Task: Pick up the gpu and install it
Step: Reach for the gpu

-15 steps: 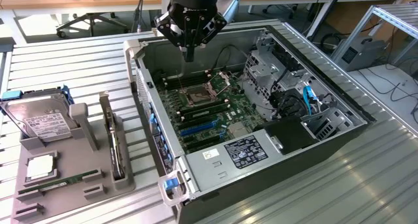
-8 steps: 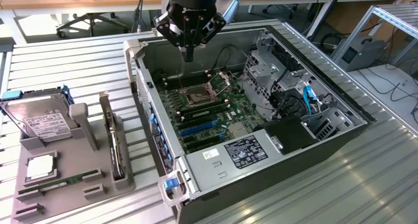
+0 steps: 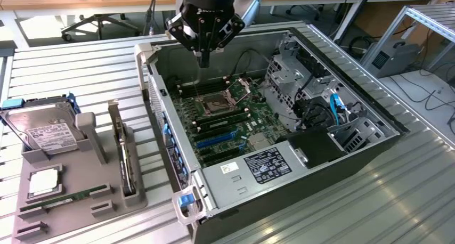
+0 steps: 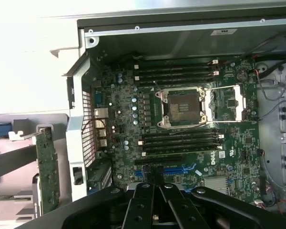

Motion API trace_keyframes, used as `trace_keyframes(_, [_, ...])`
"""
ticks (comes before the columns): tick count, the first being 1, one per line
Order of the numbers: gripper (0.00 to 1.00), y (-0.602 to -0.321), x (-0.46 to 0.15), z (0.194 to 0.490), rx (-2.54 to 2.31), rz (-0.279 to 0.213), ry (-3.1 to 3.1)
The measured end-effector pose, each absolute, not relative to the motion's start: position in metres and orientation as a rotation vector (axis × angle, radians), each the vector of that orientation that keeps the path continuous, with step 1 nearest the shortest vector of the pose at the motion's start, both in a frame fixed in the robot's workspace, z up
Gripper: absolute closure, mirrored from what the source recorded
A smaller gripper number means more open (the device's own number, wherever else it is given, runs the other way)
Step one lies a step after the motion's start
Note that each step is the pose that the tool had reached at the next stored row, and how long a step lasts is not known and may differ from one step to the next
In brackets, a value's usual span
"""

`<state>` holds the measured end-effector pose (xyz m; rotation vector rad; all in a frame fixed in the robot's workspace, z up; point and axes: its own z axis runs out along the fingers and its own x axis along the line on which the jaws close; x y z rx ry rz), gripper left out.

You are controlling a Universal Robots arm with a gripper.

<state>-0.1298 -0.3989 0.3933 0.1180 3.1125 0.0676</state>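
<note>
Dark, slim gpu card (image 3: 127, 159) with silvery bracket, on edge in grey tray (image 3: 74, 198): likely stiff, light, fragile; grip top edge. Black pincer (image 3: 204, 57) shut, empty.

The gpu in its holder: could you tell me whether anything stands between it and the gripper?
The shut, empty gripper hangs over the motherboard; the case wall rises between it and the gpu, which stands on edge in the grey holder outside. Nothing covers the gpu from above.
</note>
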Motion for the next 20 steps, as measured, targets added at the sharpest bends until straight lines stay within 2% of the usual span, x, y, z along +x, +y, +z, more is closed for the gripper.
trace_keyframes(20, [0.89, -0.3989, -0.1353, 0.3933, 0.118, 0.068, 3.112])
